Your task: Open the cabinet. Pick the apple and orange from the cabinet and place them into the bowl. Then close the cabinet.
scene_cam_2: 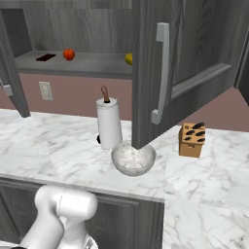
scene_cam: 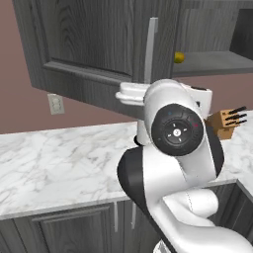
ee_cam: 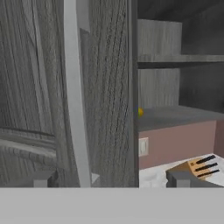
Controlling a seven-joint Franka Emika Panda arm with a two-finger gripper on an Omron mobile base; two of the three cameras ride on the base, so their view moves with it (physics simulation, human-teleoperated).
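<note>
My claw (ee_cam: 109, 181) gapes wide at the cabinet (scene_cam_2: 194, 58) door's handle (ee_cam: 74, 100). I see apple (scene_cam_2: 69, 54) and orange (scene_cam_2: 129, 59) shelved inside; bowl (scene_cam_2: 133, 158) on the worktop (scene_cam_2: 58, 151).

Cabinet (scene_cam_2: 146, 73): hung above the worktop (scene_cam_2: 48, 146), doors swung open.
Shelf (scene_cam_2: 87, 63): apple (scene_cam_2: 69, 54) to the left, orange (scene_cam_2: 129, 59) to the right.
Bowl (scene_cam_2: 133, 158): on the worktop, before the paper-towel roll (scene_cam_2: 108, 122).
Knife block (scene_cam_2: 191, 139): right of the bowl.

Knife block (scene_cam_2: 191, 140) upright on marble counter (scene_cam_2: 58, 151); paper-towel roll (scene_cam_2: 109, 123) standing; wall outlet (scene_cam_2: 45, 90) above.
</note>
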